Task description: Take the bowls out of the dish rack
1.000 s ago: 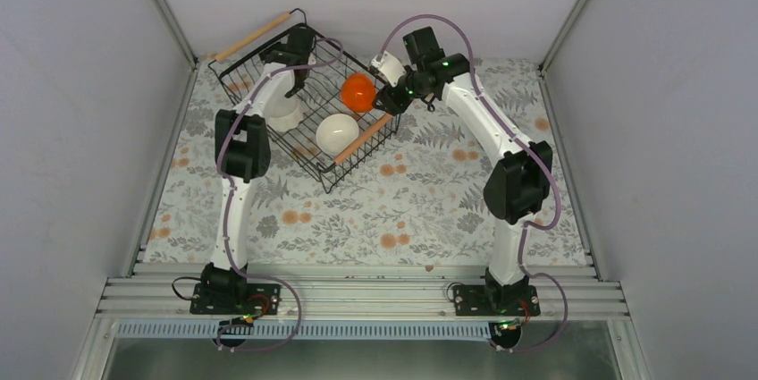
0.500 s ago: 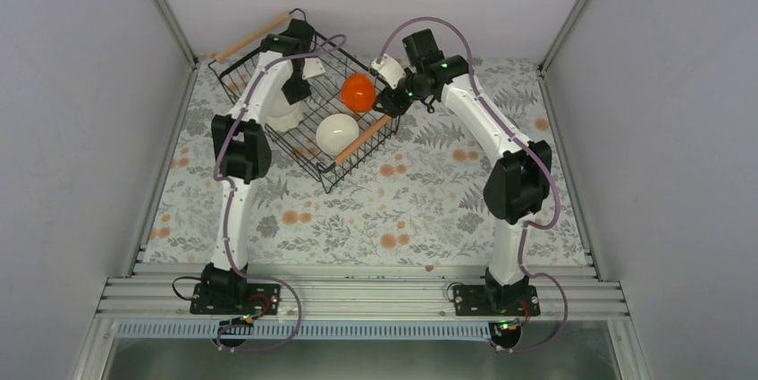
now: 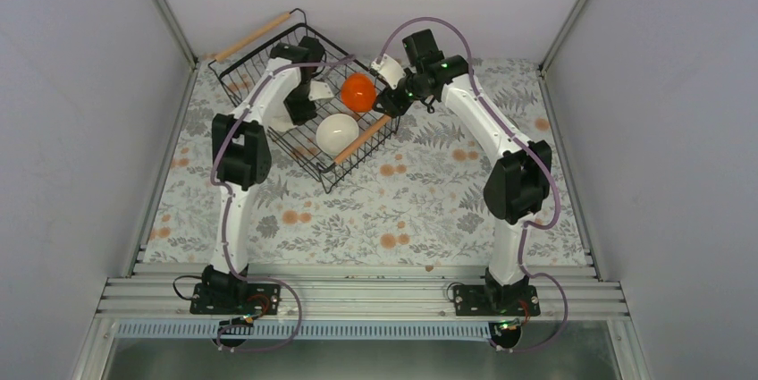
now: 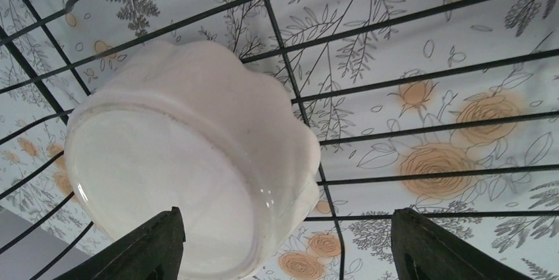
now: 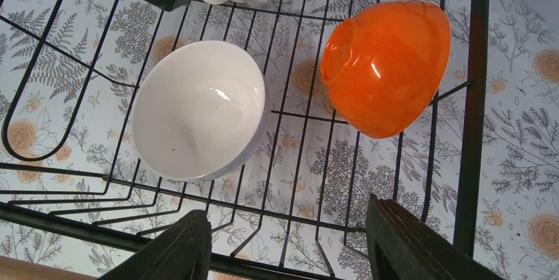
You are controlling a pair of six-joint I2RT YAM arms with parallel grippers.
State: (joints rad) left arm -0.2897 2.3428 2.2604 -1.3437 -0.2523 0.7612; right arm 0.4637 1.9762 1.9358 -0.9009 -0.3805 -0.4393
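Orange bowl [image 3: 357, 92], plain white bowl [image 3: 337, 132] and scalloped white bowl [image 4: 191, 161] lie inside your dish rack [image 3: 331, 170]. Your left gripper [image 4: 290, 250] straddles the scalloped one, fingers partly closed, not clamped. Your right gripper [image 5: 290, 240] hovers above, part-open, empty.

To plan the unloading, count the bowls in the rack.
3: an orange bowl near the right gripper, a plain white bowl beside it, a scalloped white bowl by the left gripper. More may be hidden.
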